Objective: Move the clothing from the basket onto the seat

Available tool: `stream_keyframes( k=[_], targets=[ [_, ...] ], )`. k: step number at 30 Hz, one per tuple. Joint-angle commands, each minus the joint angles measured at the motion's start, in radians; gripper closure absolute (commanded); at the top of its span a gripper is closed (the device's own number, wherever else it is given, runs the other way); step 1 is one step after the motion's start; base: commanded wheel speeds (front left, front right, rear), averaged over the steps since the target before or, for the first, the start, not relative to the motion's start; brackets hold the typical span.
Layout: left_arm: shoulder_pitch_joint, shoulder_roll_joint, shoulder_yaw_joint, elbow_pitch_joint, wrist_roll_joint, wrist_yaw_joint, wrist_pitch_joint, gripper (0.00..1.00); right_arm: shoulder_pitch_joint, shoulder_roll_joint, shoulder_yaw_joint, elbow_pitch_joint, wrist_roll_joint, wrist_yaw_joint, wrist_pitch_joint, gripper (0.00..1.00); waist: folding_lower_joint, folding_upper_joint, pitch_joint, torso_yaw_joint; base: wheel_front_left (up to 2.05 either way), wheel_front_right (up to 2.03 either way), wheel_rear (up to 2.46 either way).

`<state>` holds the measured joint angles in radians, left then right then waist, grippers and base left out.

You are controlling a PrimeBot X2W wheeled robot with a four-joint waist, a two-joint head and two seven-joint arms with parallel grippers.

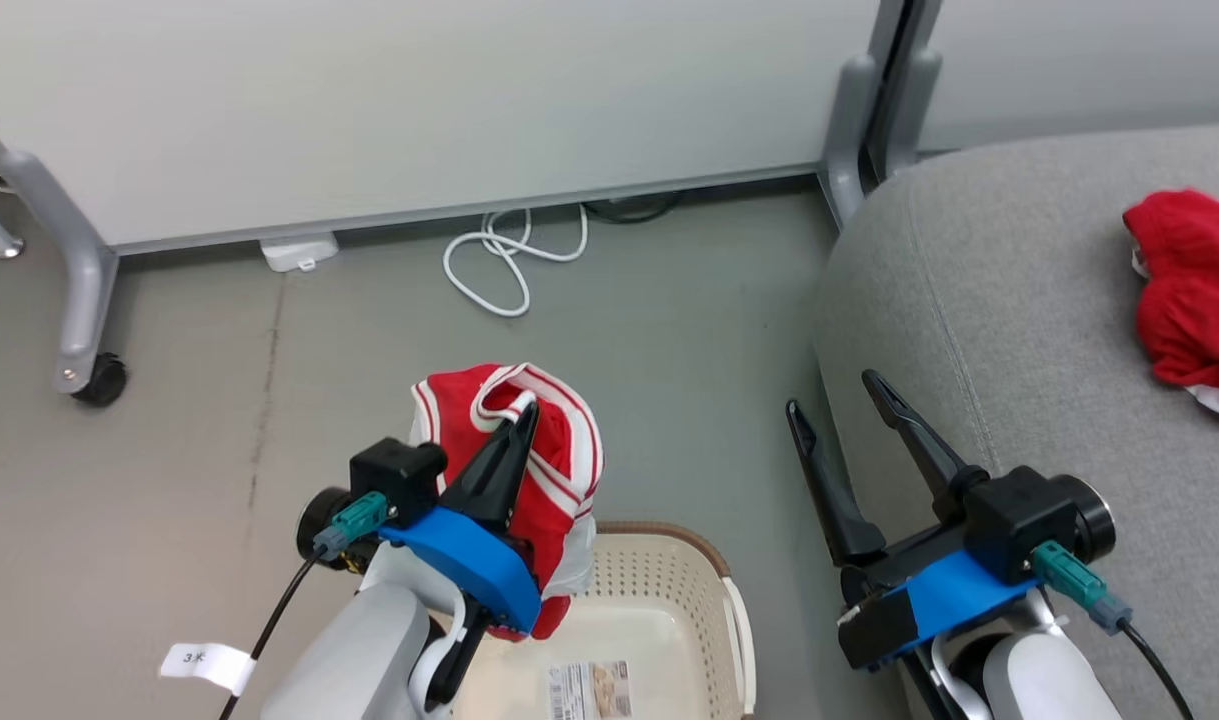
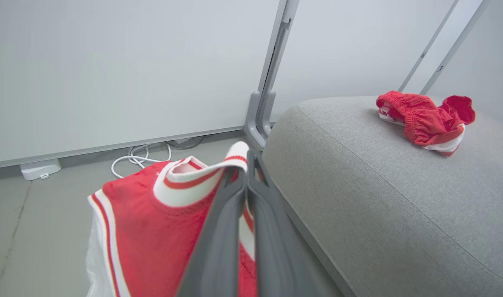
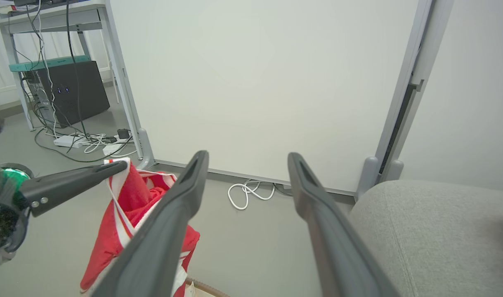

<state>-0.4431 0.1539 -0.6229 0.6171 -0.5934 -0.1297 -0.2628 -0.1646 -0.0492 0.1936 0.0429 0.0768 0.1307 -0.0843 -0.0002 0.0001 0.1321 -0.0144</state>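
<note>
Work is running about halfway, I'd judge: one crumpled red garment (image 1: 1194, 290) is lying on the grey seat (image 1: 1019, 330), while the left gripper (image 1: 524, 405) is pinching a red-and-white jersey (image 1: 559, 450) by its collar above the basket (image 1: 669, 570). The right gripper (image 1: 833, 393) is hanging wide and empty. What shows of the basket is looking otherwise emptied.

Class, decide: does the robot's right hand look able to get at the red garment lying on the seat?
Probably yes: the open right hand hangs by the seat, with nothing lying between it and the garment.
</note>
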Motion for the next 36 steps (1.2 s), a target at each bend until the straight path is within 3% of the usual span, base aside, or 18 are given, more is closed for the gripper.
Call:
stream_keyframes(
  k=[1,15,28,36],
  targets=[
    [-0.022,0.006,0.001,-0.008,0.007,-0.001,-0.003,1.0,0.012,-0.002,0.0,-0.003,0.004,0.0,0.001,0.0,0.0002,-0.0001,-0.007,0.002,0.0,0.0,0.0],
    [-0.274,-0.037,-0.133,0.018,-0.015,-0.001,0.045,1.0,0.058,-0.002,0.031,0.019,0.031,0.0,0.032,0.0,0.0002,-0.0001,-0.107,0.084,0.0,0.0,0.0],
    [-0.366,-0.082,-0.204,0.086,-0.081,-0.001,0.036,1.0,0.037,-0.002,0.091,0.072,0.063,0.0,0.042,0.0,0.0002,-0.0001,-0.126,0.09,0.0,0.0,0.0],
    [-0.391,-0.092,-0.23,0.111,-0.102,-0.001,0.024,1.0,-0.046,-0.002,0.209,0.158,0.129,0.0,0.045,0.0,0.0002,-0.0001,-0.116,0.084,0.0,0.0,0.0]
  ],
)
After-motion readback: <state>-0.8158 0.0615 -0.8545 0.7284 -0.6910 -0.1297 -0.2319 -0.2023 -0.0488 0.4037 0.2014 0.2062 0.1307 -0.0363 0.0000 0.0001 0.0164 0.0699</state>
